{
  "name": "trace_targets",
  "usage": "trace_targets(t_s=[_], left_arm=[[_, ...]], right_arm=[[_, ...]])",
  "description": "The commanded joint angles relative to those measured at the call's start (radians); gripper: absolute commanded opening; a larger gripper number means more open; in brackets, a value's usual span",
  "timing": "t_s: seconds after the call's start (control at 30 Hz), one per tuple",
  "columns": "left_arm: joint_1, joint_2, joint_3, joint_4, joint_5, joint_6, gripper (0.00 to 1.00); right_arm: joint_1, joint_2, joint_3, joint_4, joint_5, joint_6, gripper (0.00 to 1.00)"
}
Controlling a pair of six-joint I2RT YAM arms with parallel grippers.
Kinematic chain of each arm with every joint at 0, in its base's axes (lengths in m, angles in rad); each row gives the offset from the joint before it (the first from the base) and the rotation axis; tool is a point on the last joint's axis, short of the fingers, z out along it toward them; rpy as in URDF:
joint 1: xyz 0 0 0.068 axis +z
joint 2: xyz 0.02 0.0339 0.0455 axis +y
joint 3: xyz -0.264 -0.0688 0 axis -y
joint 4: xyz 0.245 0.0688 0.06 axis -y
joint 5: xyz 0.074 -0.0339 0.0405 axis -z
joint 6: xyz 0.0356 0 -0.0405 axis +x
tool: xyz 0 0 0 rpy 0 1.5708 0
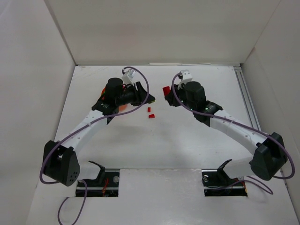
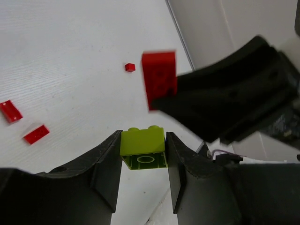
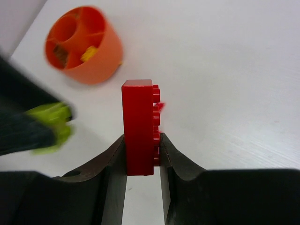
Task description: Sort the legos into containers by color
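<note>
My left gripper [image 2: 143,152] is shut on a lime brick [image 2: 143,142], held above the table; it shows in the top view [image 1: 152,99] too. My right gripper [image 3: 142,154] is shut on a long red brick [image 3: 138,124], held on edge with its studs to the right, also seen in the left wrist view [image 2: 159,77] and the top view [image 1: 166,90]. The two grippers face each other closely. The orange divided bowl [image 3: 96,65] stands at upper left in the right wrist view, with a yellow brick [image 3: 89,54] and a brown one [image 3: 60,53] inside. In the top view the left arm mostly hides the bowl [image 1: 123,108].
Two flat red pieces [image 2: 10,111] [image 2: 36,134] and a tiny red piece [image 2: 130,67] lie loose on the white table; two show in the top view [image 1: 149,109] [image 1: 151,116]. White walls enclose the table on three sides.
</note>
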Motion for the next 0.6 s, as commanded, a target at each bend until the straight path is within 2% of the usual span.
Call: trace_targets(t_s=[0.0, 0.1, 0.2, 0.33, 0.47, 0.57], left_arm=[[0.036, -0.081, -0.046, -0.055, -0.009, 0.008, 0.0], [0.057, -0.107, -0.071, -0.088, -0.051, 0.018, 0.0], [0.09, -0.107, -0.048, -0.155, -0.124, 0.028, 0.0], [0.192, -0.071, 0.041, -0.285, -0.407, 0.038, 0.0], [0.286, -0.016, 0.121, -0.338, -0.587, 0.056, 0.0], [0.317, 0.053, 0.173, -0.338, -0.632, 0.067, 0.0]], right_arm=[[-0.117, -0.044, 0.007, 0.064, 0.089, 0.024, 0.03], [-0.188, -0.044, 0.016, 0.064, 0.071, -0.008, 0.03], [-0.199, -0.044, 0.026, 0.064, 0.043, -0.052, 0.03], [-0.199, -0.023, 0.027, 0.064, -0.02, -0.123, 0.03], [-0.208, -0.023, 0.003, 0.053, -0.066, -0.163, 0.03], [-0.208, -0.023, -0.02, 0.044, -0.077, -0.195, 0.03]])
